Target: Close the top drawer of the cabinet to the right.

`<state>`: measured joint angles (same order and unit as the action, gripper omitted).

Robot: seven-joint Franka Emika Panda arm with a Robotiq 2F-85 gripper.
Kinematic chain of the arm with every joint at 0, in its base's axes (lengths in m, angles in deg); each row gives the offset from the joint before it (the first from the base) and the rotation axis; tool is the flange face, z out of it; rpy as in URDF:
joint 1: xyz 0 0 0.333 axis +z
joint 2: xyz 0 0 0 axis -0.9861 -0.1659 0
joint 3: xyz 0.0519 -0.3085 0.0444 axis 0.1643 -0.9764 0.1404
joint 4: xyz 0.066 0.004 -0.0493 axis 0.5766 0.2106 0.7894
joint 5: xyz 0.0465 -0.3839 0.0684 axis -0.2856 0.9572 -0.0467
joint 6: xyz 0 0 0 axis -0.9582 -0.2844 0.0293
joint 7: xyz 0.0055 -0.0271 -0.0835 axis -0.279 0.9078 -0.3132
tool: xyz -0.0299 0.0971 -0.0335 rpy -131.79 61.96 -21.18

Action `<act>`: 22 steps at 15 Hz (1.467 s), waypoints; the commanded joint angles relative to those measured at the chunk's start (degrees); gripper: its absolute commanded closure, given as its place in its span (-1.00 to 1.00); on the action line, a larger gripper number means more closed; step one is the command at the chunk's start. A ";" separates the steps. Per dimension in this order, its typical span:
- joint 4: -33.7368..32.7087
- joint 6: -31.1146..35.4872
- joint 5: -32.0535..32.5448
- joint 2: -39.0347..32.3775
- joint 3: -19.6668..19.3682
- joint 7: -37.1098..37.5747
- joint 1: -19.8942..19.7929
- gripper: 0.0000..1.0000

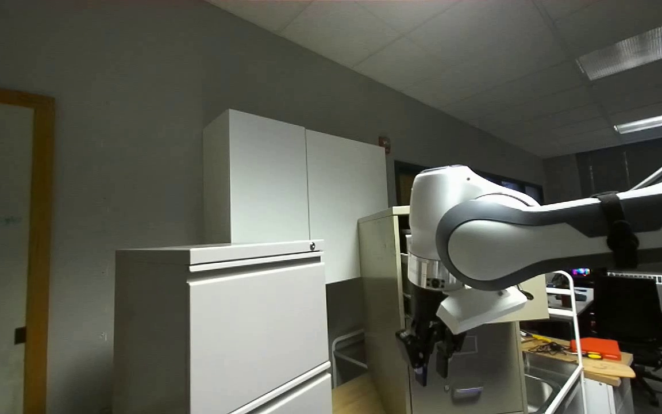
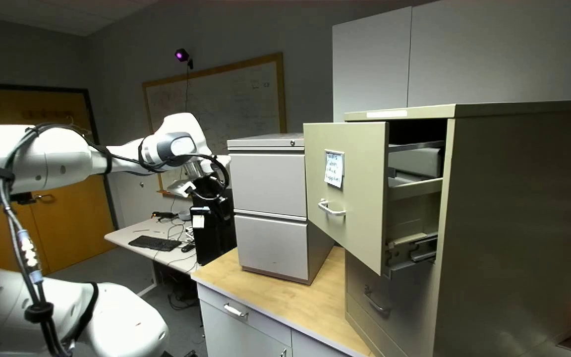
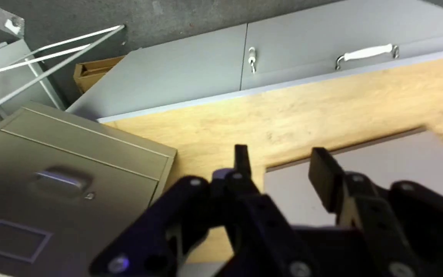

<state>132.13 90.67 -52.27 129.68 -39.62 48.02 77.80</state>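
The beige cabinet (image 2: 518, 223) stands at the right in an exterior view. Its top drawer (image 2: 357, 213) is pulled well out, with a paper label and a pale handle on its front. In an exterior view the cabinet (image 1: 378, 276) is partly behind my arm, and part of the top drawer's front (image 1: 537, 305) shows past the wrist. My gripper (image 1: 432, 371) points down, apart from the drawer. In the wrist view the gripper (image 3: 281, 165) is open with nothing between its fingers. The cabinet (image 3: 102, 200) is at the left there, showing a lower drawer.
A grey two-drawer cabinet (image 2: 270, 183) stands on the wooden counter (image 2: 221, 267) beside the beige cabinet. White wall cupboards (image 1: 268, 178) hang behind. A white low cabinet (image 2: 238, 332) is under the counter. A white metal frame (image 1: 573, 328) stands near the beige cabinet.
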 commanded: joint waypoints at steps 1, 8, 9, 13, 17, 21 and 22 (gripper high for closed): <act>1.73 4.05 4.29 3.30 -1.23 4.18 -4.87 0.66; 3.31 12.34 9.08 7.03 -3.11 13.03 -14.72 1.00; 3.54 13.44 9.82 7.56 -3.41 14.38 -16.16 1.00; 4.16 19.37 12.34 8.64 -4.59 20.19 -21.47 1.00; 3.90 29.52 15.88 6.82 -3.39 26.92 -27.46 1.00; 1.67 37.65 20.30 2.73 0.04 32.21 -33.86 1.00; 1.06 39.11 21.14 1.73 1.10 33.18 -35.44 1.00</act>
<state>135.98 126.29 -34.17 134.94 -41.82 76.95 47.03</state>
